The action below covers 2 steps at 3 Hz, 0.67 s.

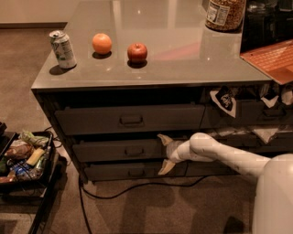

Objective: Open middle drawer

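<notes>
Two fingers (163, 139) spread wide — the gripper (164, 153) (released, holding nothing) sits at the middle drawer's (114, 151) right end.

A brown carpet floor (137, 210) is seen all around. At 11 o'clock a pale wall (32, 10) is seen, with a dark strip (32, 25) along its bottom. A big bench (183, 68) with a shiny grey top fills the middle, and small spots of light (137, 12) are shown on it. A black cable (137, 186) is laid on the floor at 6 o'clock. A black cart (51, 157) is parked at 8 o'clock. The hand (165, 155) is held low before the bench front, fingers apart.
</notes>
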{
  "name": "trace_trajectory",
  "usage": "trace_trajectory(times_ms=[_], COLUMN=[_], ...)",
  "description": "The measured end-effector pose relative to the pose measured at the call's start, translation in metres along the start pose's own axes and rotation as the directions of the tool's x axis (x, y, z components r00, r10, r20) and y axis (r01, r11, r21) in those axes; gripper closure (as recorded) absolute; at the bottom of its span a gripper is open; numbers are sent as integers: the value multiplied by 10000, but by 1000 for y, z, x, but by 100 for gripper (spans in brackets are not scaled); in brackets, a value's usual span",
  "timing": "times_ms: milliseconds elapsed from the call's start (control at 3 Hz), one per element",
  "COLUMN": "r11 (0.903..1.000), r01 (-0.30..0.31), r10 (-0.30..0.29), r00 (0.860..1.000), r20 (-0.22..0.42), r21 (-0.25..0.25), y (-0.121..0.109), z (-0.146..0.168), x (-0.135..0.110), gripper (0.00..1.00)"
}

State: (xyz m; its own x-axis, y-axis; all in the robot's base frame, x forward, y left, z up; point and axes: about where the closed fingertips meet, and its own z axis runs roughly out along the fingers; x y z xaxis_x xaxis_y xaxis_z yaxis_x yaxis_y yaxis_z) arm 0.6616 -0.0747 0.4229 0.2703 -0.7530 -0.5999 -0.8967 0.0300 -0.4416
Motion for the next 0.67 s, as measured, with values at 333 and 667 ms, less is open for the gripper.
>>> trace_trajectory(times_ms=[333, 667], r11=[9994, 9993], r01=[46, 53], r10=[-61, -69], r00=[9990, 9990], r20=[-438, -442], r21=[-357, -359], y=[-13, -13], z=[21, 21], x=[13, 13], gripper=[0, 3])
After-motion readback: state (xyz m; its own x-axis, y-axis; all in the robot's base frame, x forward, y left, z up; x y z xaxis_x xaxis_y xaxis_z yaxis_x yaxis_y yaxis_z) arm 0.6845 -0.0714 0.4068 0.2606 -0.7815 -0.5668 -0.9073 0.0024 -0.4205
